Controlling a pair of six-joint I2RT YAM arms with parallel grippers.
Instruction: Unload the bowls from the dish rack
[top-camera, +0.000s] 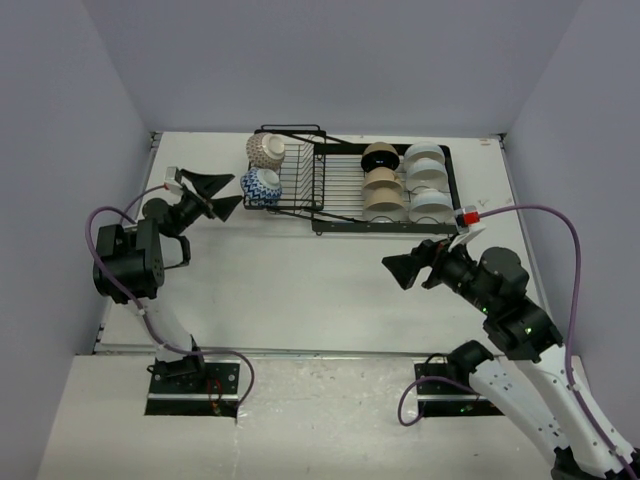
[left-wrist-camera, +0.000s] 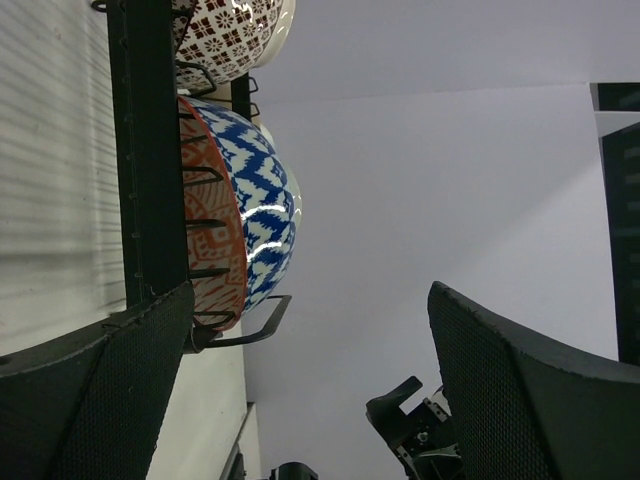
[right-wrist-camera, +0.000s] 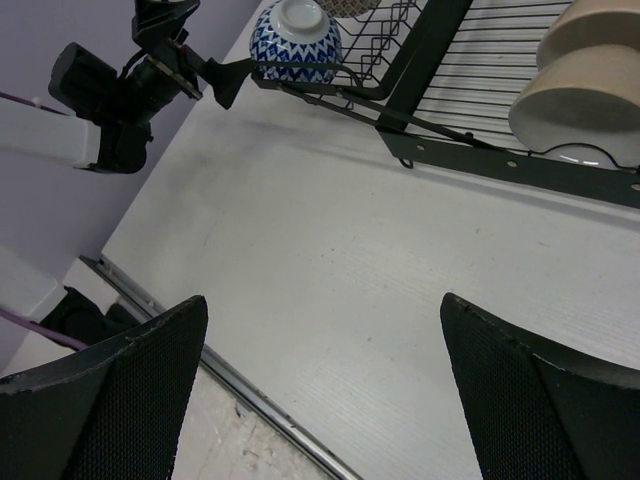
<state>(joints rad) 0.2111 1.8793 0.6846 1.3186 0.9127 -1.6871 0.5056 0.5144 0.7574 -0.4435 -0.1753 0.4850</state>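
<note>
My left hand (top-camera: 235, 190) stood wide open, just beside the blue-patterned bowl (top-camera: 262, 186) at the left end of the dish rack (top-camera: 380, 227). My right hand (top-camera: 395, 272) hung wide open over the tabletop (top-camera: 300, 290), near the racked beige bowls (top-camera: 382, 190) and white bowls (top-camera: 428, 180).

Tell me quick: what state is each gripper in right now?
Left gripper: open, holding nothing, just short of the blue bowl.
Right gripper: open, holding nothing.

brown bowl (left-wrist-camera: 235, 35) — cropped above, beige bowls (right-wrist-camera: 590, 100) cropped right
</note>
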